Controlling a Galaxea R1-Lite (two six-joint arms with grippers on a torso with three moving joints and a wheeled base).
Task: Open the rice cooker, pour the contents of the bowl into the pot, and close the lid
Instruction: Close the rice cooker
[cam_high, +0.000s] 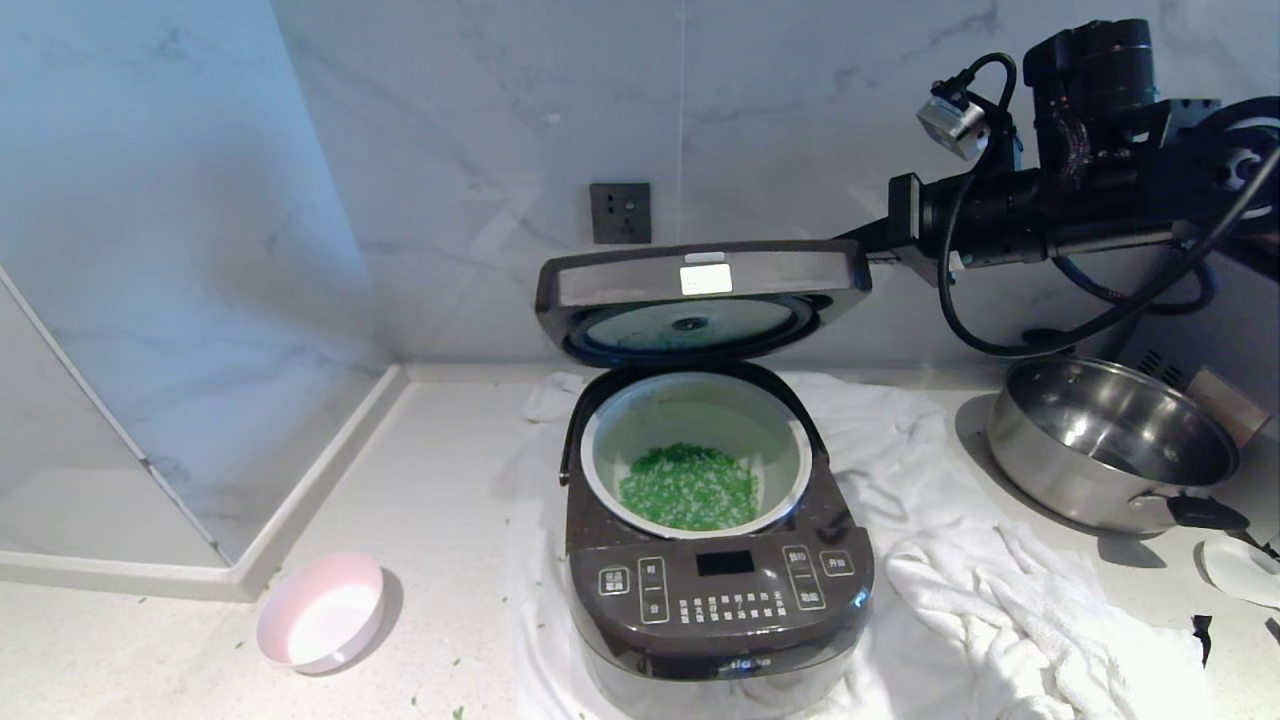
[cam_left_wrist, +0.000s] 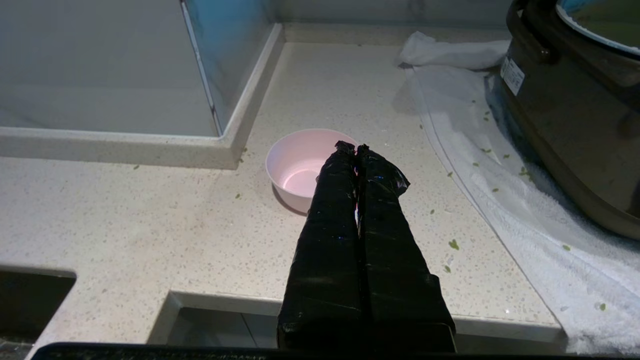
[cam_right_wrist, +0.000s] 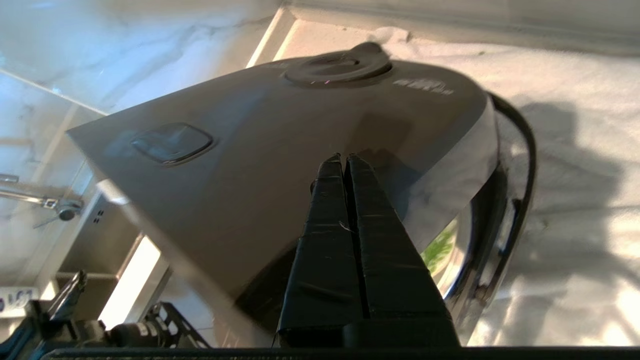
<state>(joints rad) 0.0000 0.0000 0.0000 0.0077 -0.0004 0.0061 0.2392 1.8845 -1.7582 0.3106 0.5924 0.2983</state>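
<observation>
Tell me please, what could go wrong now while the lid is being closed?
1. The right pincer, shut, rests its tips on the smooth sloped lid; it may slide off.
2. A push from behind the raised lid might shift the rice cooker on the loose white towel.
3. The steel pot sits under the right arm.

Head high; wrists near cooker (cam_high: 715, 560)

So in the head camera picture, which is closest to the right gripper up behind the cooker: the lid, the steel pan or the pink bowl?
From the right gripper:
1. The lid, raised, right in front of the fingertips.
2. The steel pan, on the counter's right, below the arm.
3. The pink bowl, far across at front left.
</observation>
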